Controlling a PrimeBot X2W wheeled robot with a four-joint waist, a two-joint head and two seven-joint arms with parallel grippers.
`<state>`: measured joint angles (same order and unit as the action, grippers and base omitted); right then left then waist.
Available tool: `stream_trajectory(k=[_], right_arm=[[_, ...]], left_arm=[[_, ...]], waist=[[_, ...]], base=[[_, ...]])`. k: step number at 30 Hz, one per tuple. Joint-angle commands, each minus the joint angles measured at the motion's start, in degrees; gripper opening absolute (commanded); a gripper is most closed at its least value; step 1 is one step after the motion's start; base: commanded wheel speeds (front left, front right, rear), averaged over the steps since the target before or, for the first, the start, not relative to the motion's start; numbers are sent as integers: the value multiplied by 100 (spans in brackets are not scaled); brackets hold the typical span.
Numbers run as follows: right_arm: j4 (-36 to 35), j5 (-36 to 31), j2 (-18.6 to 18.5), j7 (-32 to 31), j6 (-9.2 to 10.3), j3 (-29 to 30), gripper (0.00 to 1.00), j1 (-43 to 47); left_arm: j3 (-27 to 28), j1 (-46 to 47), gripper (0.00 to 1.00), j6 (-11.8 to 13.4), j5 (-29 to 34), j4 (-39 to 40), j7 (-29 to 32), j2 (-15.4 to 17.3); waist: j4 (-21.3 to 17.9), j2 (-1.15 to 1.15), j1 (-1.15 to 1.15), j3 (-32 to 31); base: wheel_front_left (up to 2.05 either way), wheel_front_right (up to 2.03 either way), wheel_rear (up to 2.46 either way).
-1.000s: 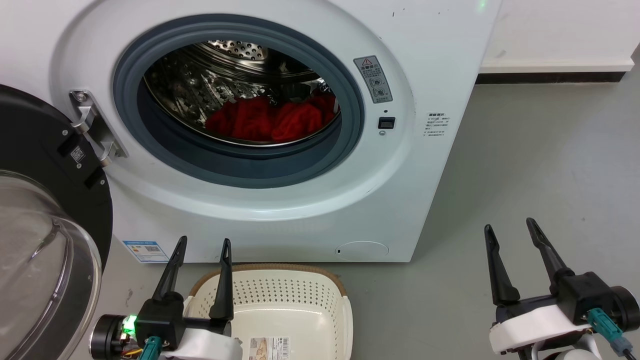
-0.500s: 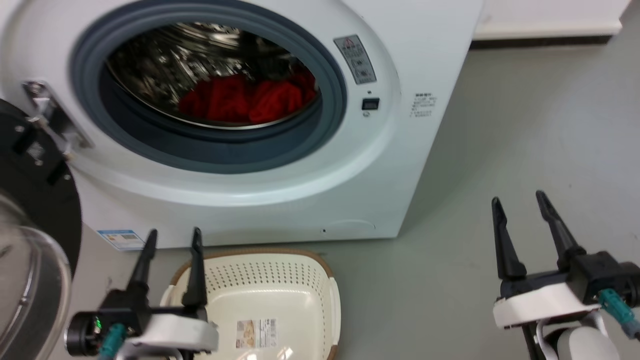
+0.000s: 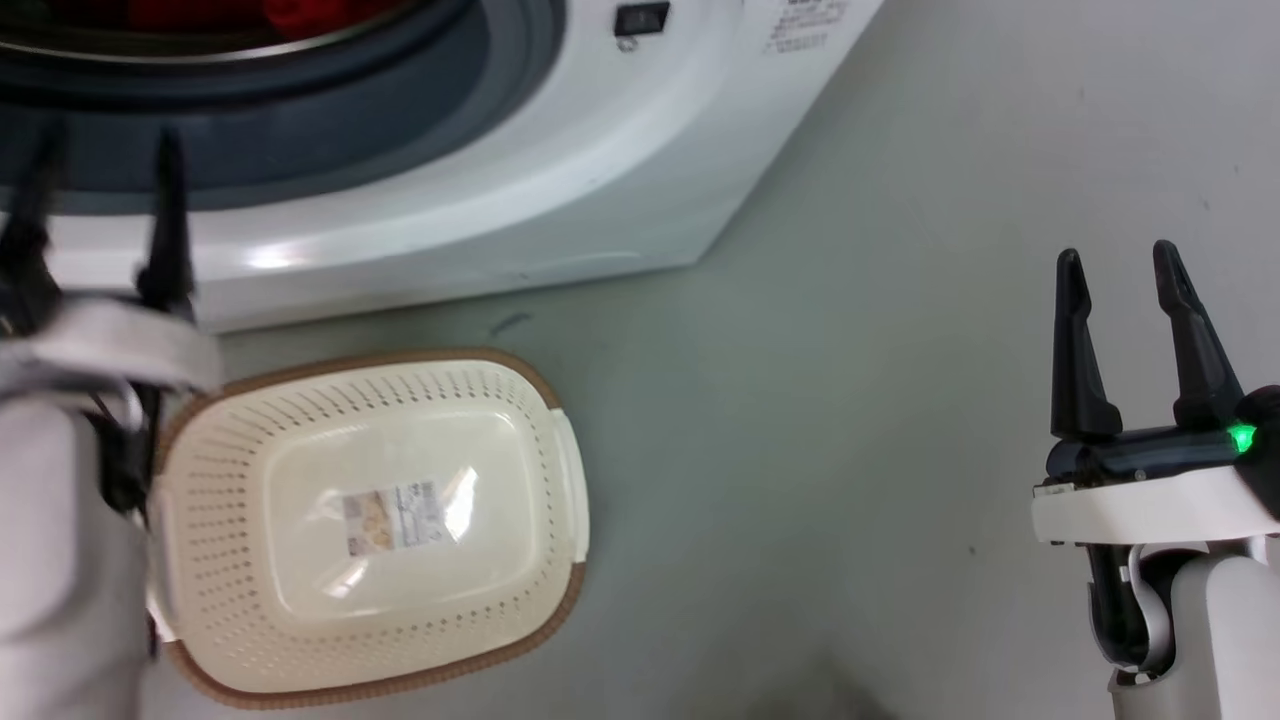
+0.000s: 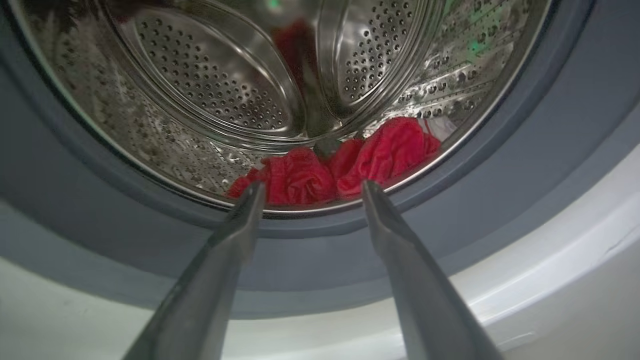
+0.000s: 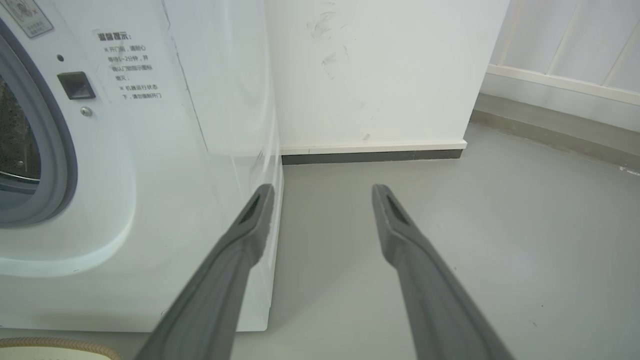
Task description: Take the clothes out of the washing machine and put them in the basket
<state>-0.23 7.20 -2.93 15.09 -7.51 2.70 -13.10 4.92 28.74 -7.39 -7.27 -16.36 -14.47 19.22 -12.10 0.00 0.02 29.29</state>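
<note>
- Your head camera has tipped down, and your left tool [image 4: 312,186], spread, now faces the washing machine [image 3: 600,150].
- The clothes [image 4: 390,150] lie inside it, so the grab is next.
- The basket [image 3: 380,360] sits just before it.
- Your right tool [image 3: 1115,255] is spread, idle.

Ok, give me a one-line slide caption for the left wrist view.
Open left end effector aimed at red clothes lying in the washing machine drum.

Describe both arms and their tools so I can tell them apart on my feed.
The right tool has two long black tapered fingers on a black block with a green light, a white cuff below and a pale forearm. The left tool has the same dark fingers, cuff and forearm, blurred in the head view, with dark cabling beside its wrist.
</note>
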Motion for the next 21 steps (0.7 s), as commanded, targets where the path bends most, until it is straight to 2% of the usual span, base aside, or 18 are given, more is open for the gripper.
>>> stream_trajectory(k=[1, 4, 5, 7, 15, 21], right_arm=[[-44, 105, 8, 12, 4, -2, 100, -147], [-42, 307, 9, 12, 4, -31, 100, -267], [-42, 307, 9, 12, 4, -31, 100, -267], [-29, 417, 9, 12, 4, -86, 100, -333], [-82, 798, 7, 12, 4, -336, 100, -573], [-119, 1017, 6, 12, 4, -582, 100, -704]], left_arm=[[-121, 700, 100, -4, -134, -323, 291, 298], [-331, 1618, 100, -6, -326, -667, 860, 654], [-331, 1618, 100, -6, -326, -667, 860, 654], [-553, 2153, 100, -7, -426, -767, 1254, 896], [-1639, 4395, 100, -2, -626, -1121, 3259, 1811], [-2213, 5737, 100, -3, -905, -1628, 4658, 2058]], waist=[[-488, 0, -2, 764], [-559, 0, -2, 1066], [-559, 0, -2, 1066], [-607, 0, -2, 1239], [-790, 0, -2, 1872], [-962, 0, -2, 2234]], base=[[0, 0, 0], [0, 0, 0], [0, 0, 0], [0, 0, 0], [0, 0, 0], [0, 0, 0]])
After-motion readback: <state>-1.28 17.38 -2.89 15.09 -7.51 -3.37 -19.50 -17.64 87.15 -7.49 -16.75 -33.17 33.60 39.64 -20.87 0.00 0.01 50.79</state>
